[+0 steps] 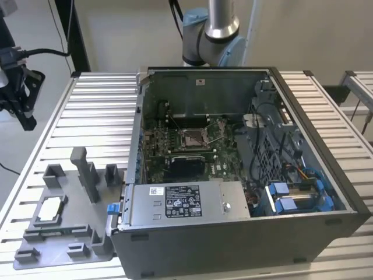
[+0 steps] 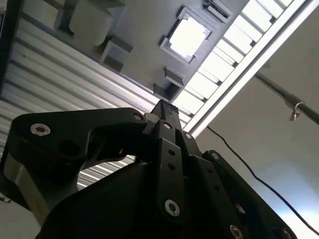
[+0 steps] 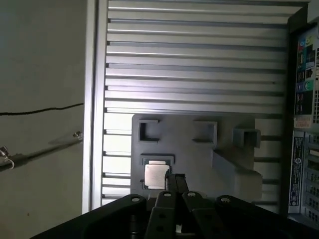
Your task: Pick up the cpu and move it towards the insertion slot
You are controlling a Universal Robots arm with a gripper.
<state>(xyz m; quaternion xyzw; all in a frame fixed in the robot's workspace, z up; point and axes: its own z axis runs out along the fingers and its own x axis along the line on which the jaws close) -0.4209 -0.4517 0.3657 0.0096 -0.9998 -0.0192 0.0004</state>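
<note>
**Cpu (image 1: 49, 209) in the fixture (image 1: 64, 233) pocket**

It lies silver face up (edges framed by grey ribs) on the table (image 1: 99, 111). In both wrist views the fingers (image 3: 180, 183) are closed on nothing, apart from it. The exterior view adds the insertion slot (image 1: 192, 138), walled inside the open-topped case (image 1: 233, 233).

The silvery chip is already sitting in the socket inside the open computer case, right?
No. The cpu lies in the grey fixture tray outside the computer case, to the exterior view's left of it. The insertion slot inside the open case holds no chip; the exterior view shows both.
</note>
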